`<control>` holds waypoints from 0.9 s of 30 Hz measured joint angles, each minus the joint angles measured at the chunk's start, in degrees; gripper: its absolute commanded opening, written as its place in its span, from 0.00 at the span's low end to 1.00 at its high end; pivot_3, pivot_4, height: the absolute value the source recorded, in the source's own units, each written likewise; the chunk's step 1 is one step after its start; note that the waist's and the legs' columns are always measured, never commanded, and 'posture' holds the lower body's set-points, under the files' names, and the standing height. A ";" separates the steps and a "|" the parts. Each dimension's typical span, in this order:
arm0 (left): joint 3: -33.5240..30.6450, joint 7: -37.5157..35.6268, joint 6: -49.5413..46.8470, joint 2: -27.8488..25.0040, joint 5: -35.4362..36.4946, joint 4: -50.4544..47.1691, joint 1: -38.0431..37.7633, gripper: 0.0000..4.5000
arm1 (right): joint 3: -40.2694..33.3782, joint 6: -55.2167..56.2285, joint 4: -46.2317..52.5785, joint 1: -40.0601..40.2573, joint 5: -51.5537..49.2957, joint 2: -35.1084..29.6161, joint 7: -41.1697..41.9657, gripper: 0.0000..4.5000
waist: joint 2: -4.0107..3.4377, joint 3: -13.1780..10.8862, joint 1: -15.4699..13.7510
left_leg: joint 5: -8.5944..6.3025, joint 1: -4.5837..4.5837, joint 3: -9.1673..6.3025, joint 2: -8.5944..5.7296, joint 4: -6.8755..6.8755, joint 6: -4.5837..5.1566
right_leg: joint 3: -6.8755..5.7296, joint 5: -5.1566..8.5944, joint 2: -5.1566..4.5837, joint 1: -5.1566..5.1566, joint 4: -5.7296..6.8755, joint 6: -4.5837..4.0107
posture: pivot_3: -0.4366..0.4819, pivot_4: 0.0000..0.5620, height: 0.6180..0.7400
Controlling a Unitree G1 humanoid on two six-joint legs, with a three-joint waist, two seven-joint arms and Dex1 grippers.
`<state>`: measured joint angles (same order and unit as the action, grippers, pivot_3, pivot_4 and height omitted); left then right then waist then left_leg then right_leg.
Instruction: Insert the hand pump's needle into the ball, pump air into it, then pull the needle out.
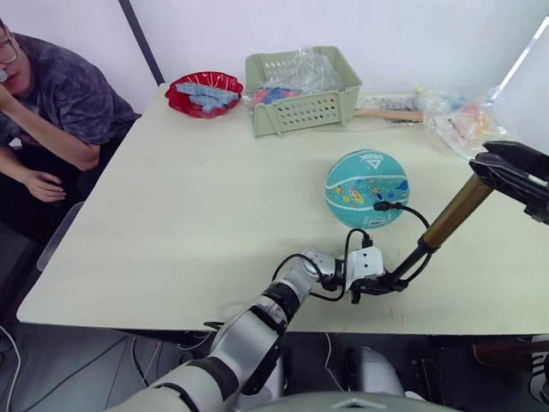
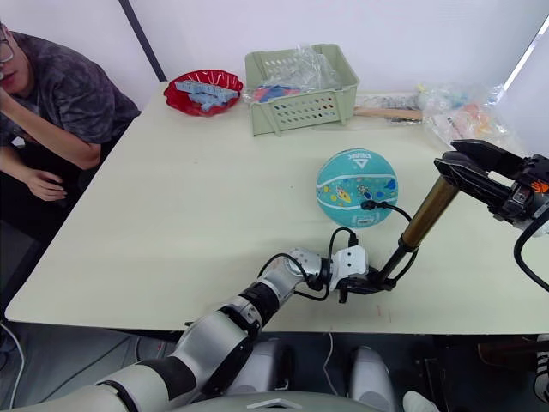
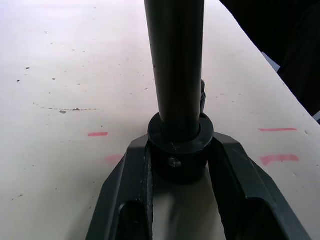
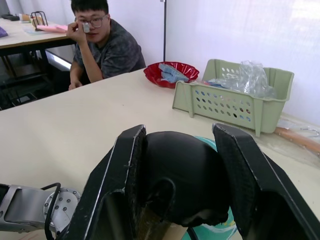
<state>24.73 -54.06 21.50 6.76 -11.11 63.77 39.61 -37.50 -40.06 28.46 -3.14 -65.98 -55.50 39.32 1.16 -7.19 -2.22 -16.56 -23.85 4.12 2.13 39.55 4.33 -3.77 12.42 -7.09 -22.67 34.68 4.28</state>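
The teal ball (image 1: 367,187) rests on the table, right of centre. The hand pump (image 1: 453,211), bronze with black ends, slants from the table's near edge up to the right. My left gripper (image 1: 383,283) is shut on the pump's black base end (image 3: 180,150) at the table surface. My right gripper (image 1: 504,167) is shut on the pump's black top handle (image 4: 177,177). A thin black hose (image 1: 415,215) loops from the base up to a black fitting (image 1: 383,206) pressed against the ball's near side; the needle itself is hidden.
A pale green basket (image 1: 302,89) with plastic-wrapped items stands at the back, a red bowl (image 1: 204,93) left of it. Plastic bags (image 1: 459,116) lie at the back right. A seated person (image 1: 47,103) leans on the table's left edge.
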 measured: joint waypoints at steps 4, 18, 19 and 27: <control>0.11 0.09 0.00 0.10 -0.03 0.04 -0.07 0.25 | -1.19 0.51 0.66 1.62 1.34 0.72 0.99 0.36 | -0.01 -0.01 -0.15 | 0.00 0.01 -0.07 0.00 0.00 0.00 | -0.05 0.01 0.02 0.00 0.00 0.00 | 0.48 0.27 0.98; 0.19 0.77 -0.01 -0.21 -0.55 0.73 -0.49 0.25 | 9.65 16.03 3.61 13.60 18.83 11.92 6.88 0.36 | 0.77 0.75 0.06 | 0.01 0.16 -0.13 0.10 0.05 -0.03 | -0.05 0.01 0.14 0.09 0.06 0.00 | 0.48 0.27 0.98; 0.20 0.80 -0.01 -0.23 -0.55 0.73 -0.50 0.25 | 11.94 18.25 2.56 14.47 21.34 13.08 7.51 0.36 | 0.85 0.82 0.05 | 0.01 0.16 -0.12 0.10 0.05 -0.03 | -0.05 0.01 0.14 0.09 0.06 0.00 | 0.48 0.27 0.98; 0.20 1.15 -0.03 -0.35 -0.57 0.74 -0.58 0.25 | 19.30 25.04 -0.87 16.93 29.48 17.03 7.75 0.36 | 0.94 1.07 0.06 | 0.01 0.18 -0.13 0.12 0.05 -0.03 | -0.05 0.01 0.13 0.09 0.06 -0.01 | 0.48 0.27 0.98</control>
<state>24.93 -52.91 21.48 6.41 -11.68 64.52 39.03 -18.19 -15.02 27.58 13.79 -36.50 -38.48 47.08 2.11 -6.12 -2.16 -16.55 -23.67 3.99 2.25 39.59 4.30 -3.82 12.43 -6.96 -22.58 34.75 4.28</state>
